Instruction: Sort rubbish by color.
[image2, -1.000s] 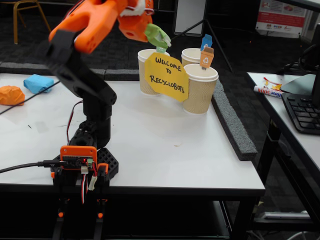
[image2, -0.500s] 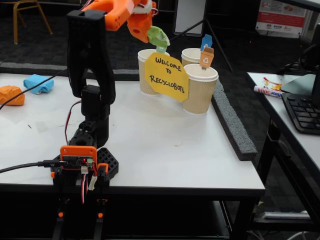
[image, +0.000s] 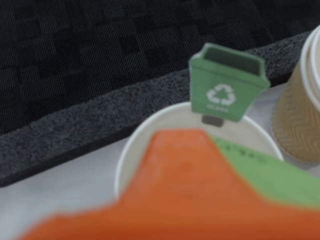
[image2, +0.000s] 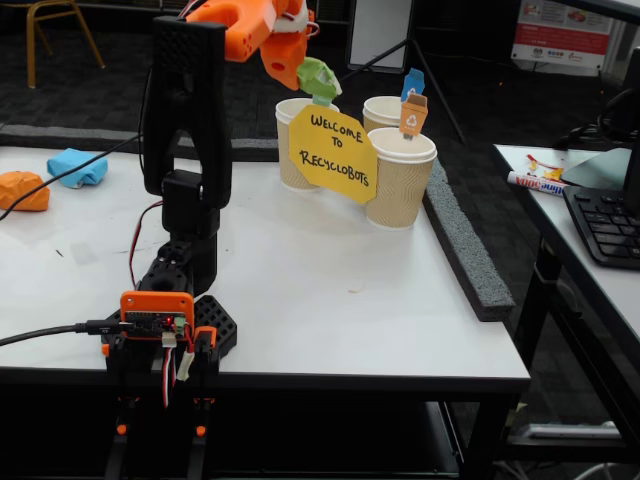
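High in the fixed view, my gripper (image2: 312, 74) is shut on the pale green wad (image2: 320, 76), just above the left paper cup (image2: 290, 150). From the wrist view, an orange finger (image: 185, 185) fills the bottom, with the green wad (image: 272, 175) beside it. Both hang over that cup's white rim (image: 131, 147), which carries a green bin tag (image: 225, 85). The orange wad (image2: 22, 190) and the light blue wad (image2: 75, 166) lie on the table's far left.
Two more paper cups (image2: 400, 180) stand right of the first, tagged orange (image2: 413, 115) and blue. A yellow welcome sign (image2: 333, 152) leans on the cups. Grey foam strips (image2: 470, 255) edge the table. A keyboard sits on the desk at right.
The arm has swung from a leaning pose to upright. The gripper with the green wad has shifted slightly right, settling over the left cup.
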